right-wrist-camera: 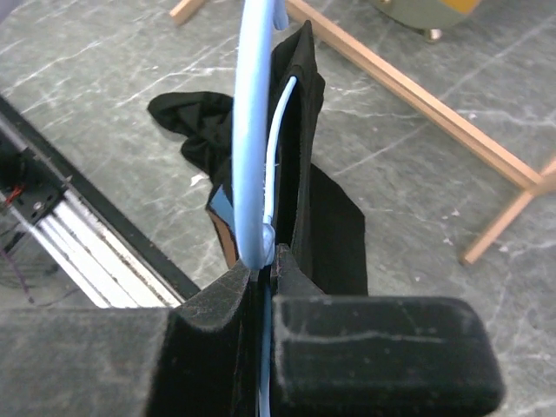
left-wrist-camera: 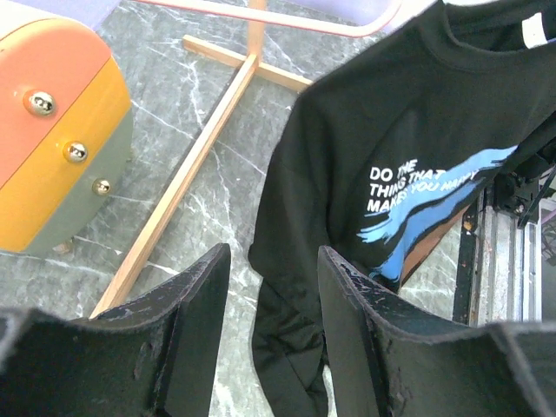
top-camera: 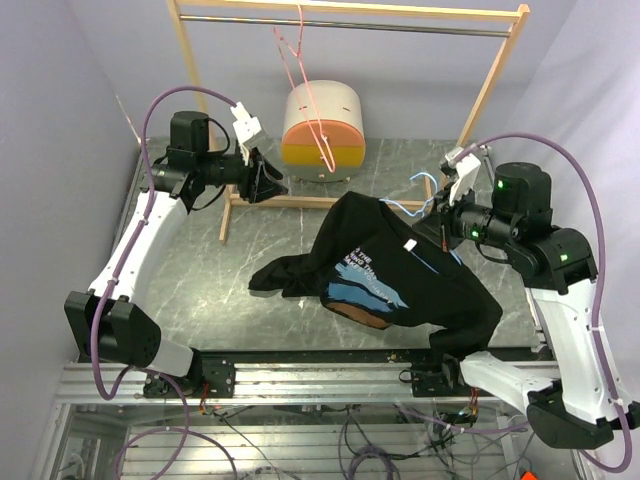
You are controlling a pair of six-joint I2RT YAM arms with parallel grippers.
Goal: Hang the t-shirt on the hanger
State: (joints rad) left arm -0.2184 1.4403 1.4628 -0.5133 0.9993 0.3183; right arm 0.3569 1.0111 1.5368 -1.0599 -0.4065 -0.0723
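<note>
The t-shirt [top-camera: 400,275] seems already on the hanger [top-camera: 407,206], pinched tight in the right end effector [right-wrist-camera: 263,261]; the left end effector [left-wrist-camera: 274,256] is half open, empty. Hanging it on the rail still looks left.

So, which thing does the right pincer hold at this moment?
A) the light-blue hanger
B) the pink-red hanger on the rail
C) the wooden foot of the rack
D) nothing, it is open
A: in the right wrist view the right pincer is shut on the light-blue hanger, with the black t-shirt cloth right against it.
</note>
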